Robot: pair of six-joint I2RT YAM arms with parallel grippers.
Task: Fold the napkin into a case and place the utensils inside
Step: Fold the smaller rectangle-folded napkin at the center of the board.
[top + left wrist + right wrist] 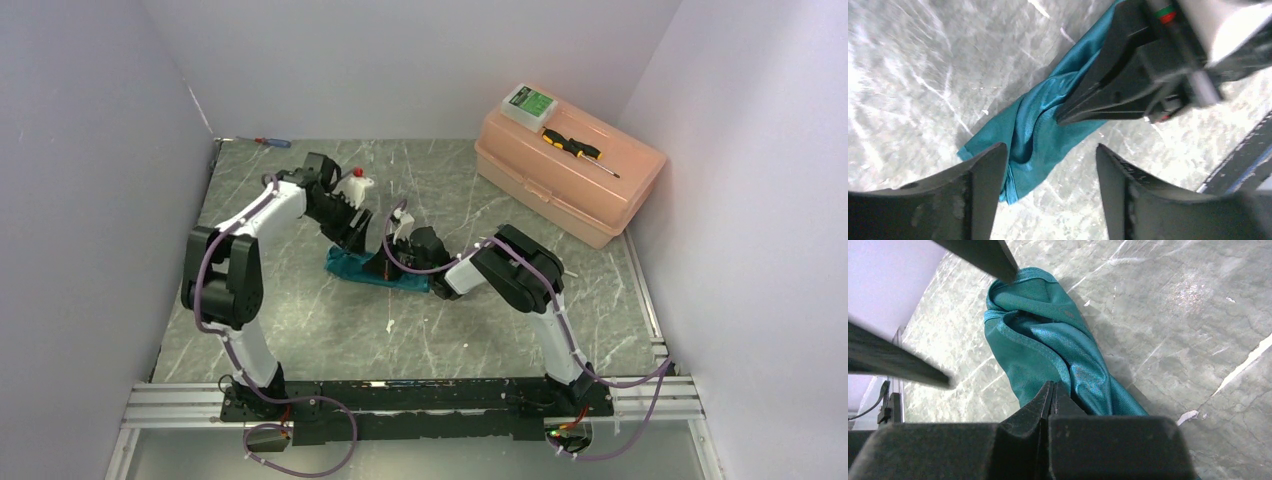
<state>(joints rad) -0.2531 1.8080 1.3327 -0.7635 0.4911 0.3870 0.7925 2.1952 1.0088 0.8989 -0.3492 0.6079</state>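
Left hand [1048, 155] spread above napkin [1033, 125], closed right hand [1050, 390] touching it, on grey marbled tabletop [913, 75], pale walls [400, 60] around.

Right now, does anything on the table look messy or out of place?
Yes. The napkin looks odd: instead of lying flat, it is bunched and twisted into a rumpled strip mid-table, with the shut right fingers at its middle and the open left fingers over one end.
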